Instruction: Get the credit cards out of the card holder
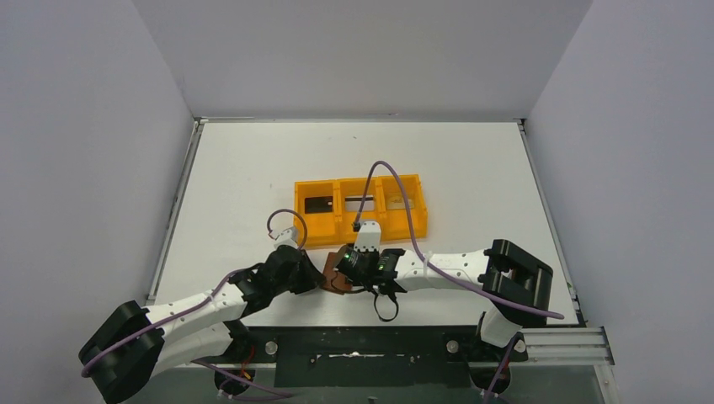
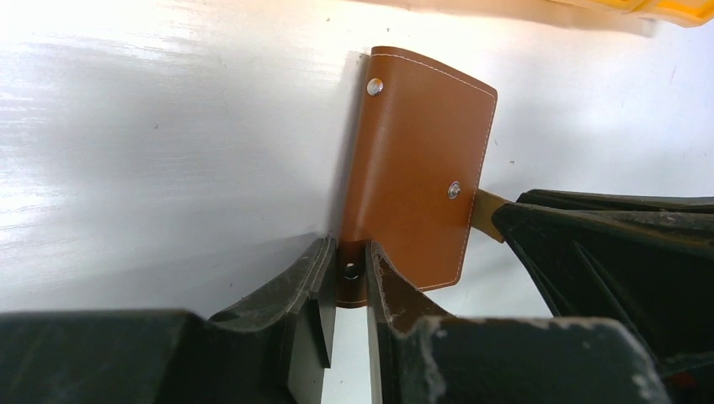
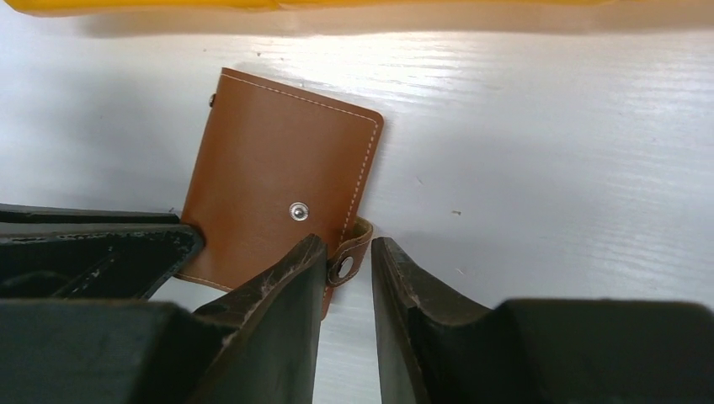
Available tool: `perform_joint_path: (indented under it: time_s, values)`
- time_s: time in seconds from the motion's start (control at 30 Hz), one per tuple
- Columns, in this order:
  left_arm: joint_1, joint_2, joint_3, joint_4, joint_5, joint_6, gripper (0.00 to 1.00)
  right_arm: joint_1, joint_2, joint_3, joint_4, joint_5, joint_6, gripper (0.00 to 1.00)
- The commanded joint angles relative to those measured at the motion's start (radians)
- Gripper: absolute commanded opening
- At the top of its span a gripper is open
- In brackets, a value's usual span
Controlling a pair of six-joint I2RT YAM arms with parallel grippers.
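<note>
The card holder (image 1: 331,278), a shut brown leather wallet, lies on the white table between both grippers. My left gripper (image 2: 351,252) is shut on the card holder's (image 2: 421,160) left edge, at its near corner. My right gripper (image 3: 348,244) is open. The snap tab (image 3: 345,265) of the card holder (image 3: 278,160) sits between its fingers, against the left one and apart from the right one. In the top view a black card (image 1: 318,204) lies in the orange tray's left compartment and a pale grey one (image 1: 362,202) in the middle compartment. What the right compartment holds is unclear.
The orange three-compartment tray (image 1: 358,181) stands just beyond the wallet, and its edge shows at the top of both wrist views. The two arms (image 1: 210,307) (image 1: 455,268) meet near the table's front edge. Grey walls surround the table.
</note>
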Motion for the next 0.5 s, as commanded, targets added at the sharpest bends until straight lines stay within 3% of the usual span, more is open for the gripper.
perform_joint_path:
  time_s: [0.0, 0.3, 0.47]
  values:
    - [-0.005, -0.008, 0.002, -0.006, -0.016, 0.007, 0.00, -0.004, -0.013, 0.032, -0.084, 0.050, 0.059, 0.27]
    - [-0.005, -0.008, 0.006, -0.012, -0.016, 0.007, 0.00, -0.012, -0.038, -0.042, -0.015, -0.011, 0.102, 0.31]
    - [-0.005, -0.003, 0.004, -0.002, -0.007, 0.011, 0.00, -0.044, -0.055, -0.097, 0.117, -0.063, 0.091, 0.27]
